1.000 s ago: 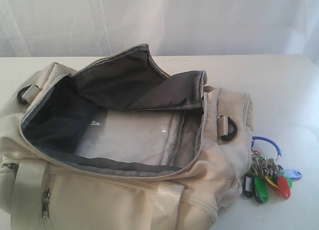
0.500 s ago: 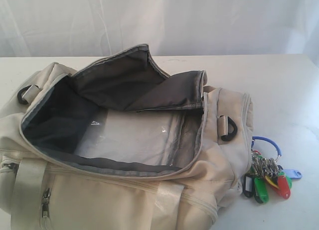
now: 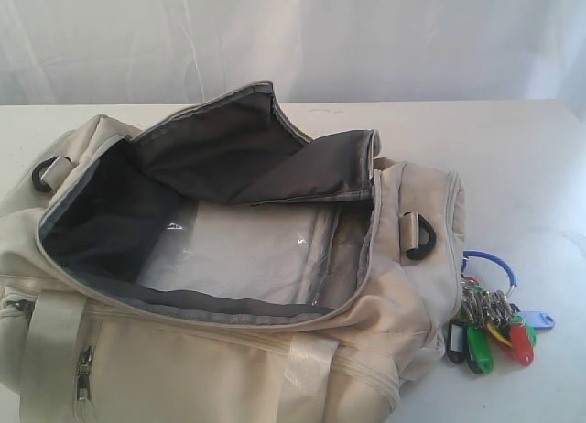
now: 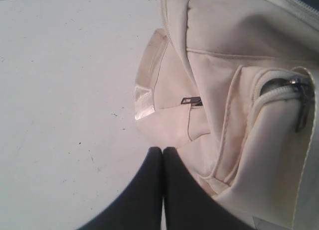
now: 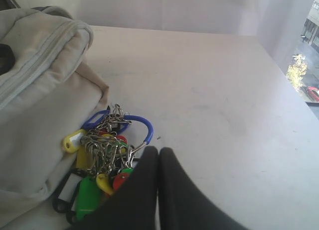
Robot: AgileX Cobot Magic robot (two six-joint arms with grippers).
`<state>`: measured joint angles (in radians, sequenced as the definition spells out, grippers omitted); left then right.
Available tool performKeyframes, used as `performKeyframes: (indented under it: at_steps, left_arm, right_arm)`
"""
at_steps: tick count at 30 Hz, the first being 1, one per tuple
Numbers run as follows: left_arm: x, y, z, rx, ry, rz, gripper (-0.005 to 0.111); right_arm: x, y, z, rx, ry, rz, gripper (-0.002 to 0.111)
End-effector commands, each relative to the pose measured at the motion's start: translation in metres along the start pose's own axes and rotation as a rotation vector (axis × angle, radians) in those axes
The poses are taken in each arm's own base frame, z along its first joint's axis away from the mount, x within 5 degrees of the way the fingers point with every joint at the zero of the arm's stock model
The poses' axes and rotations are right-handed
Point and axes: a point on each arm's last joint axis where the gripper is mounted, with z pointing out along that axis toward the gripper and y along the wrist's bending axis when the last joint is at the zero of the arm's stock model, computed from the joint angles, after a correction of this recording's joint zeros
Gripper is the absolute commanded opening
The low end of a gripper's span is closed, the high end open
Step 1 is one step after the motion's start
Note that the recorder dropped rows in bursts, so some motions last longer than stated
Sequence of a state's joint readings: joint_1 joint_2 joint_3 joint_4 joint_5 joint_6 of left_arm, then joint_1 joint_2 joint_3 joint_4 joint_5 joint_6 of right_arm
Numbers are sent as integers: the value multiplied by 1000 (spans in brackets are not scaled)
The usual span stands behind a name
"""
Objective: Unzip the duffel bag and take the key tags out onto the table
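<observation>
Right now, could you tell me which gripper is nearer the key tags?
Right. The right gripper, fingers shut, is just beside the key tags; the left gripper is by the duffel bag, no tags in view.

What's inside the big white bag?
Inside the duffel bag only dark grey lining and a shiny clear sheet on its floor show. The folded-in flap covers the far side, so that part is hidden.

A softly folded white curtain [image 3: 366, 38] hangs across the whole back under even, diffuse light, and beside it a window [image 5: 310, 41] shows bright daylight, yellow-green foliage [image 5: 297, 69] and something red [image 5: 314, 93] outside.
</observation>
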<state>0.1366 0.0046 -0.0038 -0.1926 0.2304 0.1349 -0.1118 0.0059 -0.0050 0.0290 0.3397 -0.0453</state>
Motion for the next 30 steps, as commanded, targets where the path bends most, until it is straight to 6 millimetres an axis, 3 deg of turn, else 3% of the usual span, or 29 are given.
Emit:
performKeyframes:
  at_steps: [1,7,18,30]
  left_arm:
    - [1,0,0,0,0,-9,0]
    - [2,2,0,-25,8,51,0]
    - [2,10,0,-108,10,-89,0]
    - [2,10,0,-109,18,48,0]
  right_arm:
    - [1,0,0,-3,-6,1,0]
    - [1,0,0,-3,-6,1,0]
    - [1,0,0,-3,-6,1,0]
    - [1,0,0,-3,-6,1,0]
